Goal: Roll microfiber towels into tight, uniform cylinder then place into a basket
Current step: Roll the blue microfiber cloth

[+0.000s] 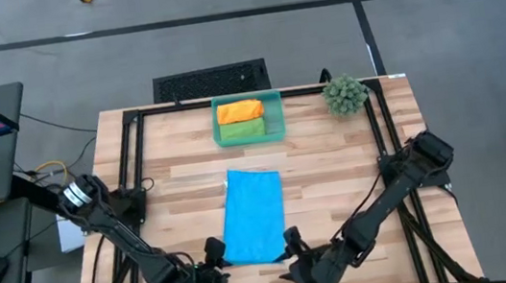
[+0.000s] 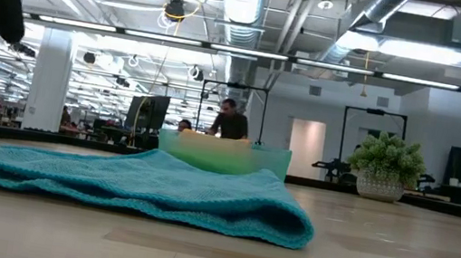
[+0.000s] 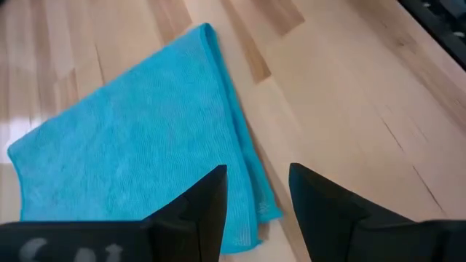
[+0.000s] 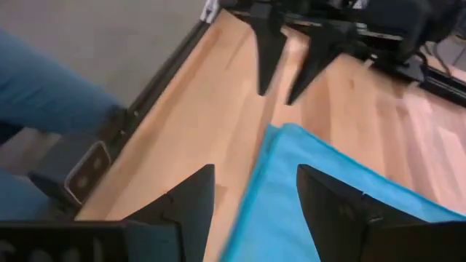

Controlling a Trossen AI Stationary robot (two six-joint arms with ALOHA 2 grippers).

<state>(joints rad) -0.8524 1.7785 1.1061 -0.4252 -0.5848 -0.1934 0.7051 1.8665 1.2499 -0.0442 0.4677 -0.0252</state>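
A sky blue towel [image 1: 253, 215] lies folded into a long strip on the wooden surface [image 1: 333, 161], running from the middle of the surface towards its near edge, with its near end between the two arms. The left gripper [image 1: 214, 258] sits low at the near left corner of that strip, its fingers [image 3: 196, 211] parted with a clear gap between them and nothing in their grasp; the towel's corner shows just past them. The right gripper [image 1: 294, 243] is just beside the near right corner of the strip, its fingers [image 4: 191, 195] also spread apart and holding nothing, the towel's edge lying in the gap ahead of them. At the far edge of the surface, about the middle, stands the teal-green basket [image 1: 278, 114], and inside it lie an orange towel [image 1: 240, 111] and a bright green towel [image 1: 241, 131], both rolled and side by side. A small spiky green plant [image 1: 345, 93] stands near the far right corner, well apart from the basket. From table height the blue towel looks slightly rumpled, its folded edge raised a little, and a person [image 2: 231, 121] can be seen in the room beyond the basket
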